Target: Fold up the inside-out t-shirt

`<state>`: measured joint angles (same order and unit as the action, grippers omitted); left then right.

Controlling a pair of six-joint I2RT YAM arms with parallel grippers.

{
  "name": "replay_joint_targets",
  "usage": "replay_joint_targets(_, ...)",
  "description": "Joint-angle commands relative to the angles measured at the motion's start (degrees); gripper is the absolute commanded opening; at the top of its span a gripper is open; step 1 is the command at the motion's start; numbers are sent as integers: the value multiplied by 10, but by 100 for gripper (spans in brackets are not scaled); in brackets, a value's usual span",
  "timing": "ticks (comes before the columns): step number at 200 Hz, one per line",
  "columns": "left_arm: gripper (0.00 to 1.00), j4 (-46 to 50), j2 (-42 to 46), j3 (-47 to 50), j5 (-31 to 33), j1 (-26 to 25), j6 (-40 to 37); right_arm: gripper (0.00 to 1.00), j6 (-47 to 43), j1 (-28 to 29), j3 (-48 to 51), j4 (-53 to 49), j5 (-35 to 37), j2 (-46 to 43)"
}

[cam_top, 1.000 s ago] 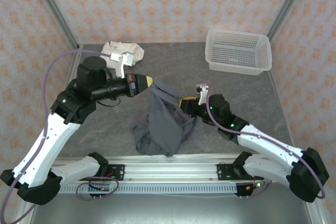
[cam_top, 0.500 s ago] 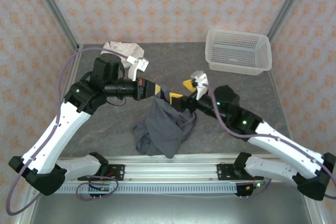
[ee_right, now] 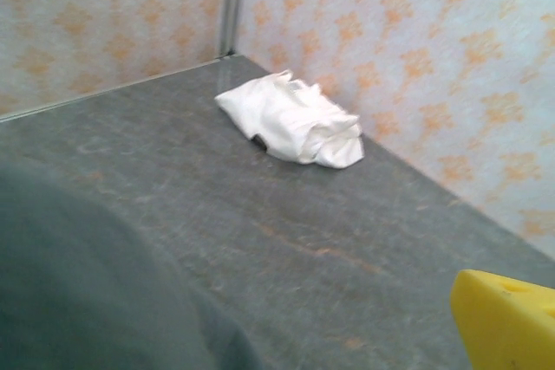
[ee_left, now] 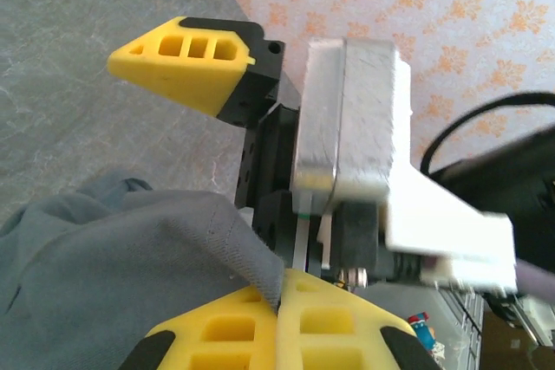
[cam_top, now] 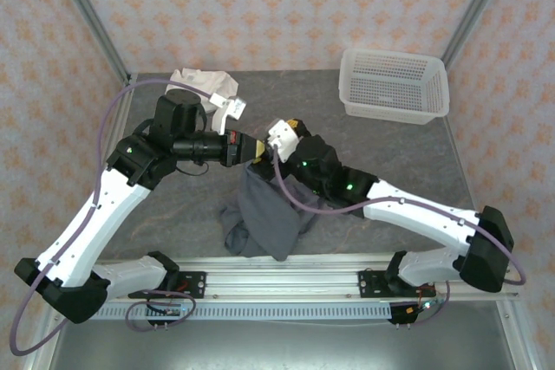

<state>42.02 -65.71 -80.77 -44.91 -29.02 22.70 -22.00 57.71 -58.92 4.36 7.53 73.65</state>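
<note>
**Top external view.**
- Left gripper [cam_top: 257,151]: is clamping tight on an upper edge of the inside-out t-shirt [cam_top: 267,212] and holding that edge above the tabletop [cam_top: 408,149].
- T-shirt: is hanging down from that pinch, its lower folds bunching on the tabletop near the front rail.
- Right gripper [cam_top: 293,126]: is sitting just beside the left one.
- White mesh basket [cam_top: 395,84]: is standing at the far right.
- Cream-white garment [cam_top: 205,84]: is lying crumpled at the far left corner.

**Left wrist view.**
- Yellow fingers [ee_left: 334,322]: are pressing together with a grey hem of the t-shirt [ee_left: 113,266] caught between them.
- A yellow finger [ee_left: 186,58] of the right gripper: is hovering just above the cloth.

**Right wrist view.**
- One yellow finger [ee_right: 507,318]: is showing at the lower right, with the jaws spread wide and gripping nothing.
- T-shirt [ee_right: 78,283]: is blurring the lower left.
- Cream-white garment [ee_right: 295,126]: is lying beyond it.
</note>
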Motion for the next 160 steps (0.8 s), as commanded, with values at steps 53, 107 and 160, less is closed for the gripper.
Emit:
replay_joint_targets(53, 0, 51, 8, 8, 104, -6, -23, 81, 193, -3, -36, -175, 94, -124)
replay_joint_targets(107, 0, 25, 12, 6, 82, -6, -14, 80, 298, -42, 14, -327, 212, -134)
replay_joint_targets(160, 0, 17, 17, 20, 74, -5, -11, 71, 318, -51, 27, -284, 40, -145)
